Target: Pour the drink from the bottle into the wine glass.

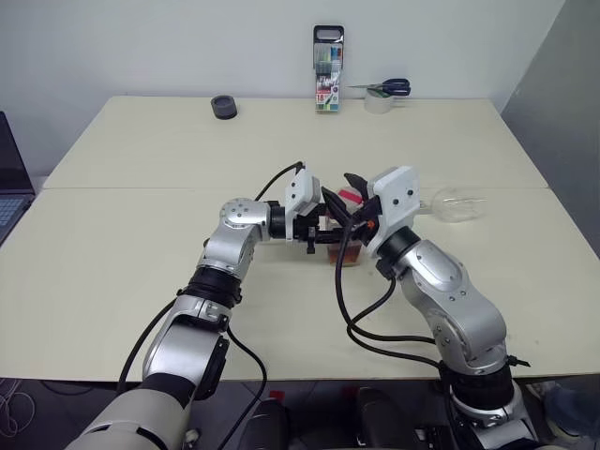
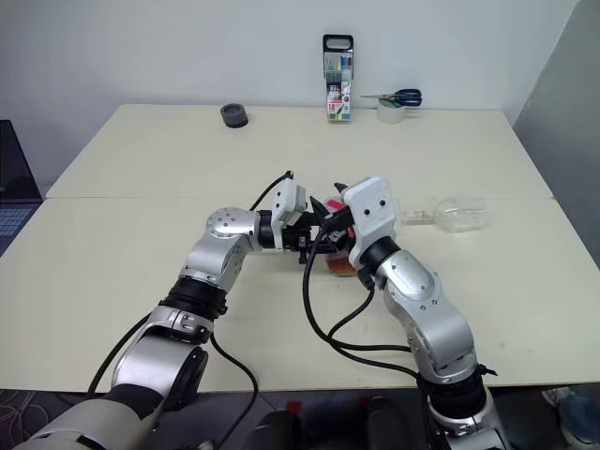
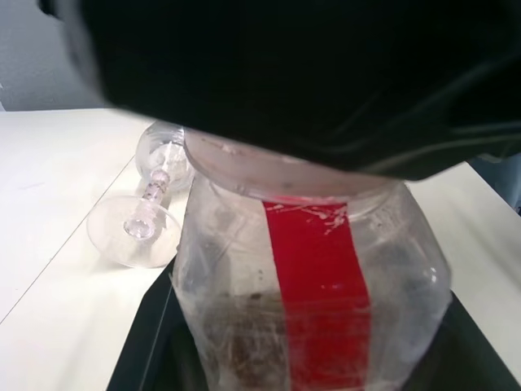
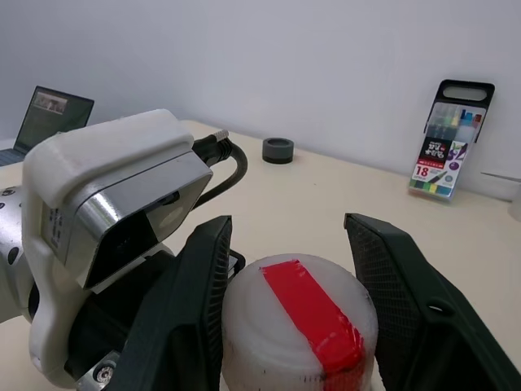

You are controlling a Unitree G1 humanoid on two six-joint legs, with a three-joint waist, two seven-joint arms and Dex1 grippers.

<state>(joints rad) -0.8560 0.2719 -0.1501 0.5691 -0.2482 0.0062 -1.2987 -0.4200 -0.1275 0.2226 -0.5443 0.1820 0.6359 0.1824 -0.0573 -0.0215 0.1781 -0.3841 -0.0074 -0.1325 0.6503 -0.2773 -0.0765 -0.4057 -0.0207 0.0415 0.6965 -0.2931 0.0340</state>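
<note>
I am looking down at a big pale table (image 1: 141, 272). In the middle of it, my two arms are meeting at the bottle (image 1: 343, 246).

My left tool (image 1: 323, 230) is pointing sideways and is squeezing the body of the bottle, keeping it upright. The bottle is clear with a red strip running down it. The drink (image 1: 345, 255) is sitting low in the bottle, brown and see-through.

My right tool (image 4: 286, 269) is sitting over the top of the bottle. One black finger (image 4: 191, 301) is standing on each side of the white cap (image 4: 297, 322), which has red tape across it. The fingers are right beside the cap. I cannot tell if they are pressing on it or just near it.

The wine glass (image 1: 457, 205) is lying on its side on the table, just beyond my right arm. It is not standing up. In the left wrist view I am seeing its round foot facing the bottle, with the stem and bowl behind it.

My right arm is sitting between the bottle and the wine glass, so it is in the way.

Far off at the back edge of the table, a pack of coloured pens (image 1: 328, 71) is standing up. Beside it are a roll of tape (image 1: 379, 103) and blue scissors (image 1: 386, 88) resting on top of it. A small dark ring (image 1: 224, 107) is lying further left. A laptop (image 1: 11, 183) is peeking in at the left edge.
</note>
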